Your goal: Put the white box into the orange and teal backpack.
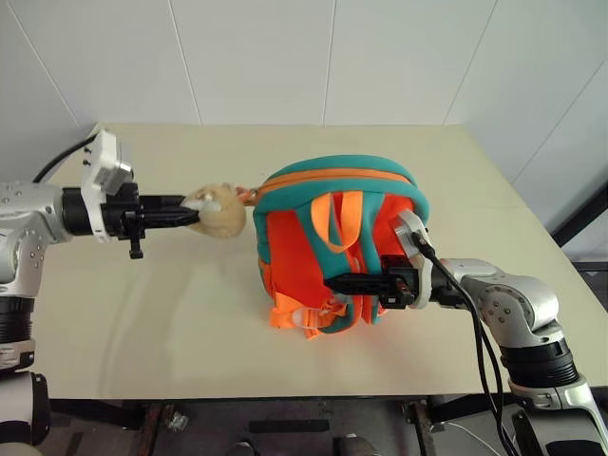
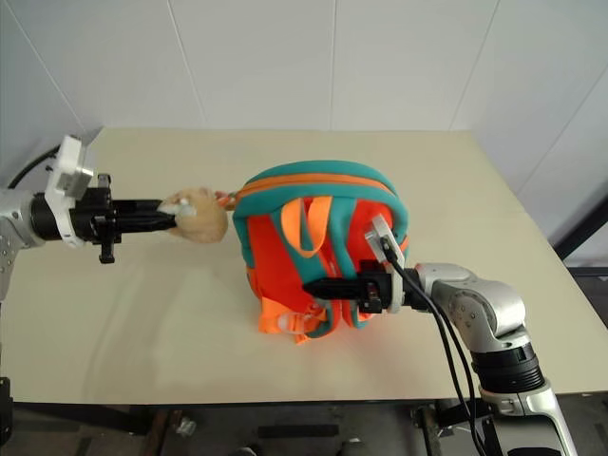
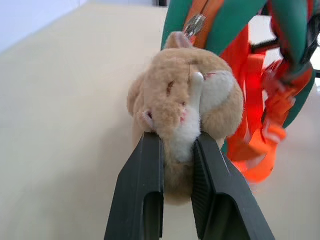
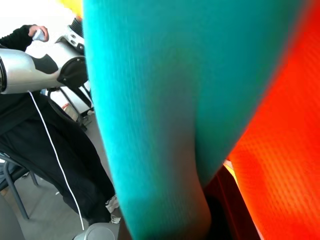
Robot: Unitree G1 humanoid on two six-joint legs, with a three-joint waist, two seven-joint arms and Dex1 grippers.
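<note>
Right now the orange and teal backpack [image 1: 337, 242] stands upright near the middle of the beige table [image 1: 171, 313], a little toward its right edge, straps facing the near edge. Its teal shoulder straps [image 1: 334, 223] hang down the orange back panel, and loose orange webbing [image 1: 299, 318] bunches on the tabletop at the foot of the bag.

A beige plush toy [image 1: 217, 210] is pulled out sideways from the top of the bag toward the table's left edge, tethered by a short orange loop and a metal clip [image 3: 194, 24]. The left gripper [image 1: 190, 215] reaches in level from the left, and its two black fingers [image 3: 145, 195] are pinched onto the plush toy, squeezing its soft body between them.

The right gripper [image 1: 334, 283] lies level across the lower back of the backpack, pointing left, its fingers closed together against a teal strap and the orange panel.

Beyond the table's near side, a person in dark clothing [image 4: 45, 145] sits by a chair.
</note>
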